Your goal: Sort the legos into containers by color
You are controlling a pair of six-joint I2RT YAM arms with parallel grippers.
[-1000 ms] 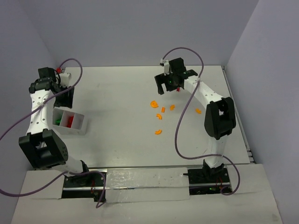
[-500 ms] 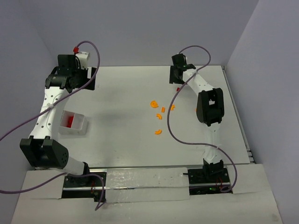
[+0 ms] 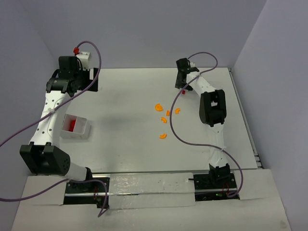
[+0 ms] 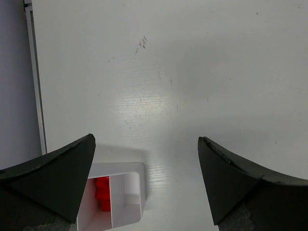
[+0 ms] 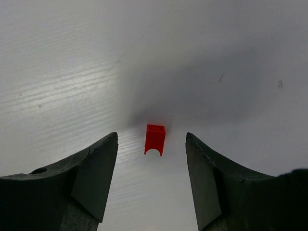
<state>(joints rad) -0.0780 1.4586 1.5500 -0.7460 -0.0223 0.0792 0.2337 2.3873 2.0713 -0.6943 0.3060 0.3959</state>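
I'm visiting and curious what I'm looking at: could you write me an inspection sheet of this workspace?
Surface: white table, faint scuffs.
Job's things: orange legos loose mid-table; one red lego lying farther back; white tray at left holding red pieces.
Clutter: nothing seen.
Grippers: left gripper open, empty; right gripper open, straddling the red lego without touching it.
Cables: purple cables looping at both sides.
Surroundings: plain walls.

bright, even overhead light — soft glare streaks the table (image 4: 159, 103), shadows diffuse, near fingers (image 5: 86, 187) slightly blurred.
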